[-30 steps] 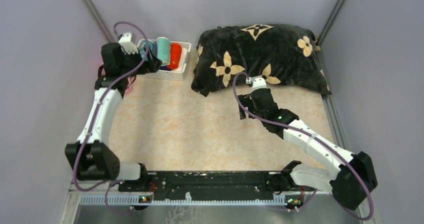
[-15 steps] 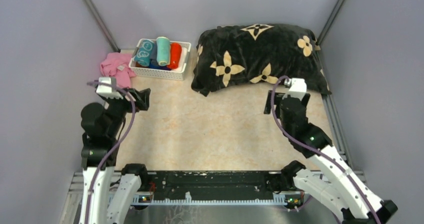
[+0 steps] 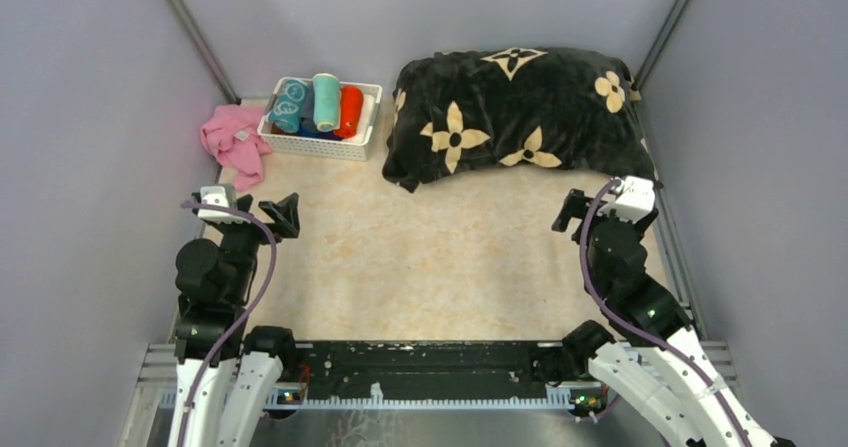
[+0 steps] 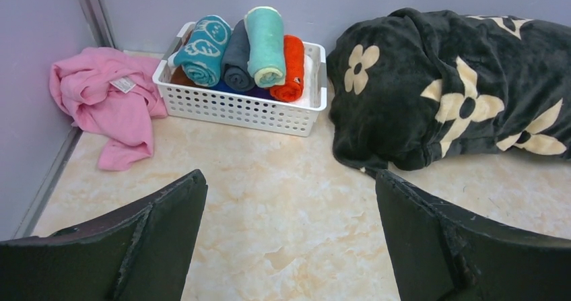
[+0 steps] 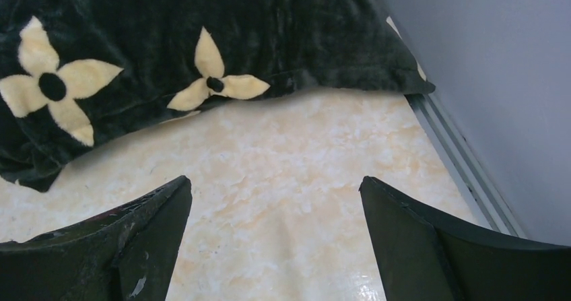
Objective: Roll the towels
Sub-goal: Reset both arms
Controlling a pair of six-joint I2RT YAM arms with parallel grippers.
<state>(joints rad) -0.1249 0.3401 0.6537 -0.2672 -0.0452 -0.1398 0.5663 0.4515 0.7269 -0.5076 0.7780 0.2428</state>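
L claw (image 4: 289, 180) spread | R claw (image 5: 275, 180) spread | towels (image 4: 266, 45) in basket (image 4: 236, 112), far beyond L

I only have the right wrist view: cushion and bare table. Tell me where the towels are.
Observer: The towels sit rolled in a white basket at the far left of the table, beside the cushion.
Operator: Report anything unrolled.
Observer: A pink cloth lies crumpled on the table, left of the basket.
Operator: Give me the other arm.
Observer: The left gripper is open and empty, facing the basket from the near side, touching nothing.
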